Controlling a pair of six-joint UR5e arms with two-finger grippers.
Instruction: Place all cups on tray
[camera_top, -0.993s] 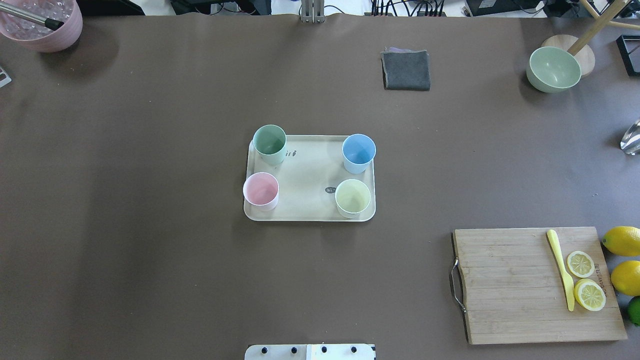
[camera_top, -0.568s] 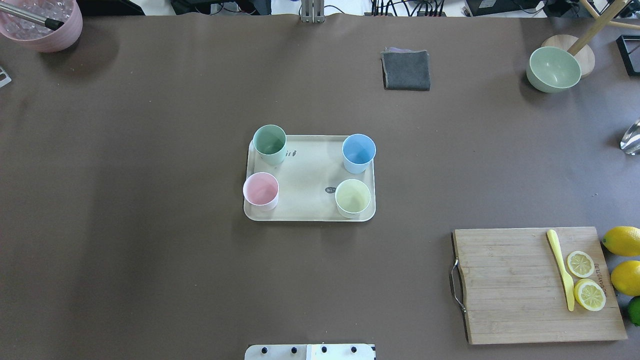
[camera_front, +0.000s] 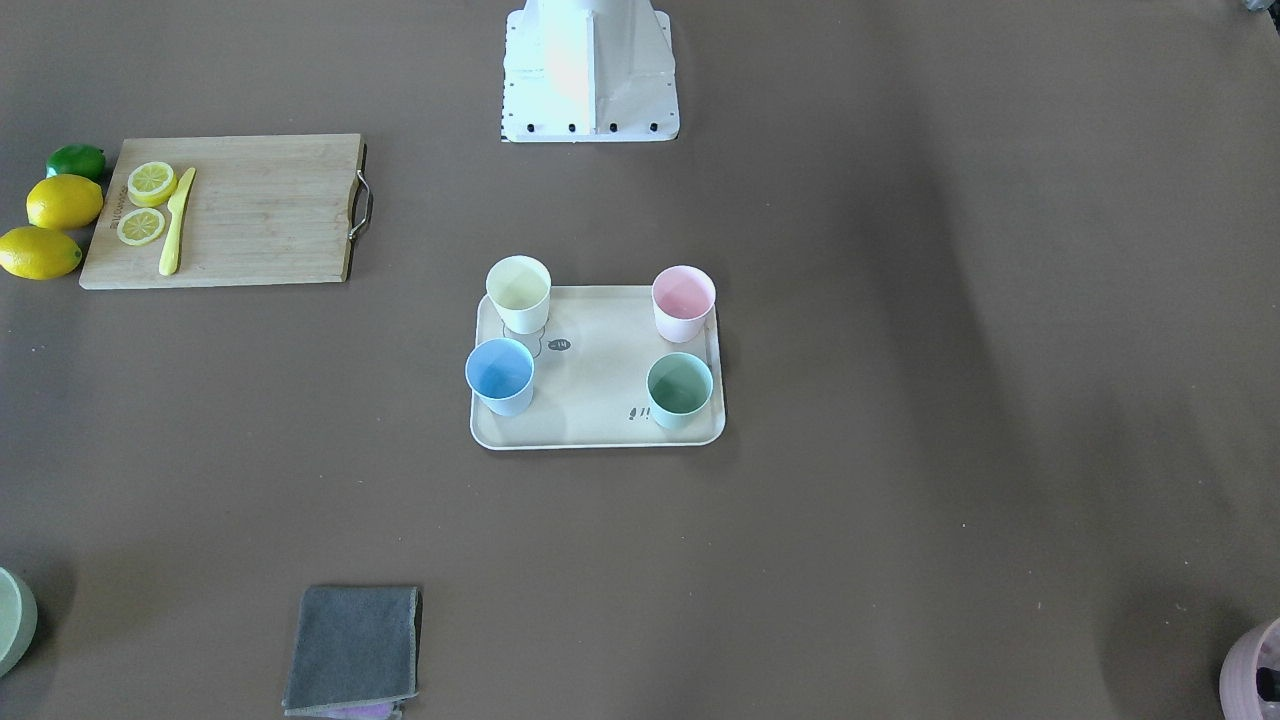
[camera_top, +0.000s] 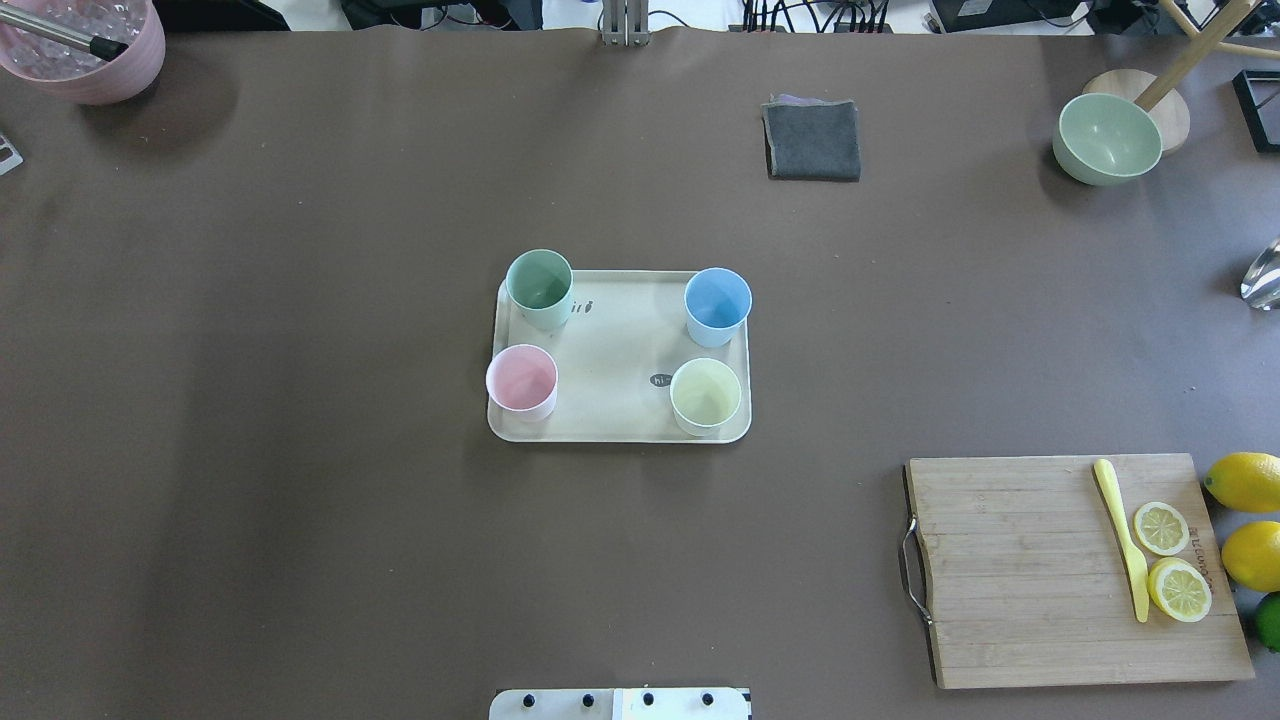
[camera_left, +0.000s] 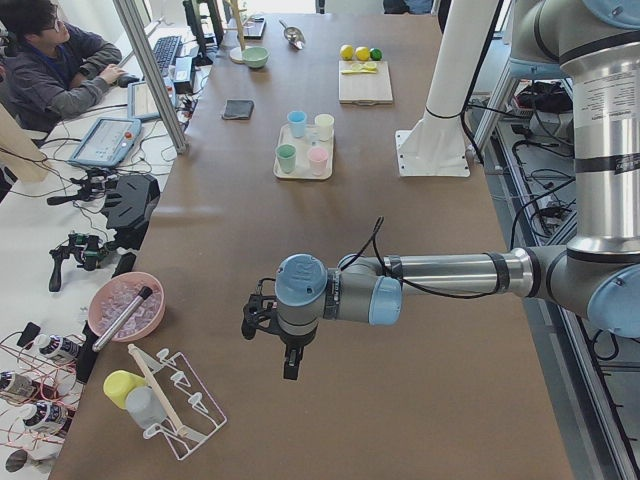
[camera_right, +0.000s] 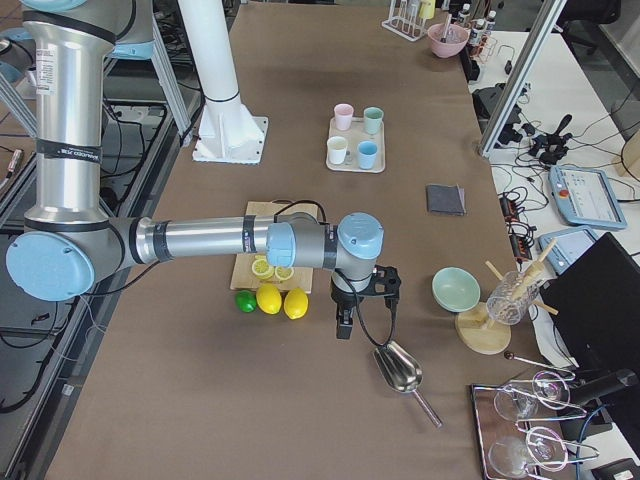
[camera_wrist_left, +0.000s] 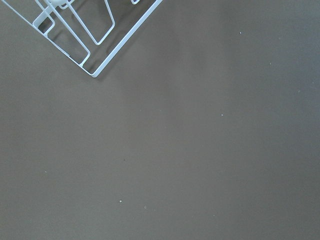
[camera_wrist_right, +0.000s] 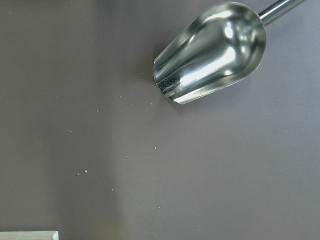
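Cups (camera_top: 717, 307) stand in the tray (camera_top: 620, 345) corners; left gripper (camera_left: 290, 368) and right gripper (camera_right: 342, 326) hang well away, their opening I can't tell.

A brown table (camera_top: 300, 450) is carrying a cream tray (camera_top: 620, 350) at its centre. A wooden cutting board (camera_top: 1010, 570) is lying well to the tray's right, nearer the robot, with lemons (camera_top: 1245, 481) sitting just beyond its outer edge. A folded grey cloth (camera_top: 812, 140) and a green bowl (camera_top: 1108, 138) are resting beyond the tray, to its right. A pink pot (camera_top: 85, 50) is standing beyond it, far to its left.
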